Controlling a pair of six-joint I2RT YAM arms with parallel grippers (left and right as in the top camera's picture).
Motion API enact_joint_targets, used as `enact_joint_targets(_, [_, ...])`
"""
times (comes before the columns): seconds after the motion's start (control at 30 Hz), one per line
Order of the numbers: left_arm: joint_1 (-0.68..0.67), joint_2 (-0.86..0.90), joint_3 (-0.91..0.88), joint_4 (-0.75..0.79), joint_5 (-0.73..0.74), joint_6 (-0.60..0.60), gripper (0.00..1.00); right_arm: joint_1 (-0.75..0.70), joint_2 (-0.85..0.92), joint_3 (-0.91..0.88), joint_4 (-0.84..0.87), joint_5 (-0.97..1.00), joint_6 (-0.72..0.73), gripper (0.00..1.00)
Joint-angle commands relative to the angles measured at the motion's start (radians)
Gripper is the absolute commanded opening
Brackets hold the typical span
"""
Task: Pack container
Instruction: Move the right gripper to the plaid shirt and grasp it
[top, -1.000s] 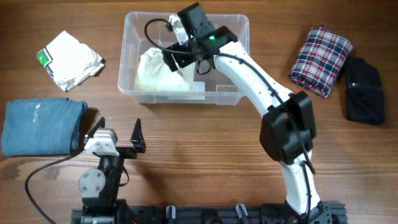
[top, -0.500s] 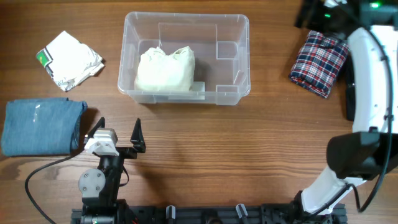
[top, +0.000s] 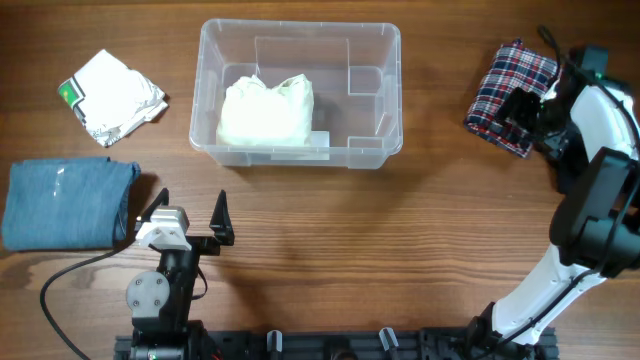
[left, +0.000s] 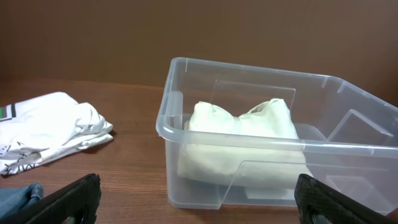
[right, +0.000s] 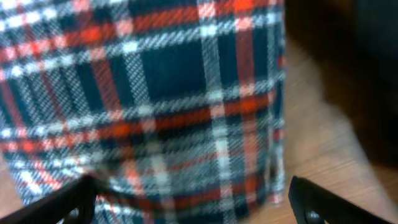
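While my right gripper (top: 522, 108) hovers with its jaws spread wide over the folded plaid cloth (top: 495, 98), I judge the step in hand to be fetching the next item to pack. Plaid fills my wrist view, just beneath and ahead of my fingertips; I cannot tell whether they touch it. The container (top: 300, 25) sits well off to this gripper's left, one cream cloth (top: 265, 112) inside. Next I must lower, close on a thick fold and lift. My left gripper (top: 190, 215) rests wide open, the container ahead of it.
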Motion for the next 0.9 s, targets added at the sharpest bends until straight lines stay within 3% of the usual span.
enact_joint_targets(0.0, [-0.006, -0.007, -0.006, -0.003, 0.012, -0.002, 1.0, -0.013, 0.003, -0.041, 0.105, -0.061, 0.01, 1.0])
enact_joint_targets(0.23, [-0.006, -0.007, -0.006, -0.003, 0.012, -0.002, 1.0, -0.014, 0.055, -0.041, 0.275, -0.033, -0.014, 1.0])
enact_joint_targets(0.5, [-0.006, -0.007, -0.006, -0.002, 0.012, -0.002, 1.0, -0.048, 0.085, -0.041, 0.33, -0.063, 0.203, 0.95])
enact_joint_targets(0.53, [-0.006, -0.007, -0.006, -0.003, 0.012, -0.003, 1.0, -0.048, 0.093, -0.041, 0.341, -0.088, 0.206, 0.89])
enact_joint_targets(0.6, [-0.006, -0.007, -0.006, -0.003, 0.012, -0.003, 1.0, -0.044, 0.12, -0.041, 0.351, -0.118, 0.206, 0.64])
enact_joint_targets(0.7, [-0.006, -0.007, -0.006, -0.003, 0.012, -0.002, 1.0, -0.04, 0.14, -0.041, 0.337, -0.118, 0.194, 0.04])
enact_joint_targets(0.87, [-0.006, -0.007, -0.006, -0.003, 0.012, -0.002, 1.0, -0.04, 0.092, -0.04, 0.319, -0.23, 0.07, 0.04])
